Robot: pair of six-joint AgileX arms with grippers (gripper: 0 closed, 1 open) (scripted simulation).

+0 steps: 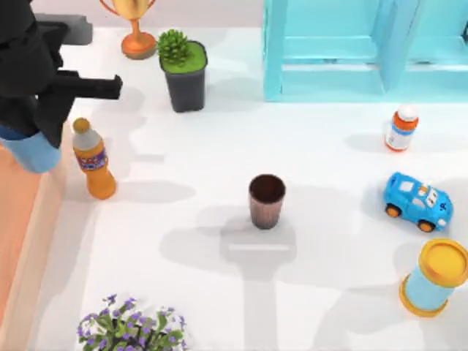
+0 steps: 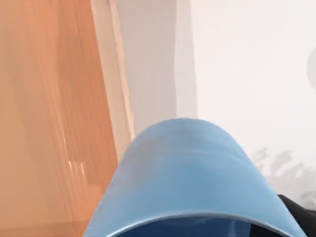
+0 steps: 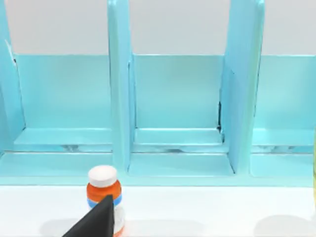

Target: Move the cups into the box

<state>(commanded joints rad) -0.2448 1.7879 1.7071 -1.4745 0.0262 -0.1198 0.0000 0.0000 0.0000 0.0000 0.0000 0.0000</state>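
Note:
My left gripper [image 1: 31, 131] is shut on the light blue cup [image 1: 33, 152] and holds it above the table's left edge, over the light-wood wall [image 1: 45, 219] of the box [image 1: 13, 227]. The left wrist view has the blue cup [image 2: 190, 177] close up, with the box's reddish-brown inside [image 2: 44, 123] and its wall [image 2: 116, 84] below it. The dark brown ribbed cup [image 1: 266, 201] stands upright in the middle of the table, far from both arms. A black tip of my right gripper [image 3: 98, 221] points toward the shelf.
An orange drink bottle [image 1: 93, 161] stands just right of the held cup. A black plant pot [image 1: 184, 69] and a trophy [image 1: 135, 29] are at the back. A turquoise shelf frame [image 1: 365, 51], pill bottle [image 1: 401, 128], blue toy car [image 1: 418, 202], yellow-lidded cylinder [image 1: 435, 278] and flowers [image 1: 131, 329] are around.

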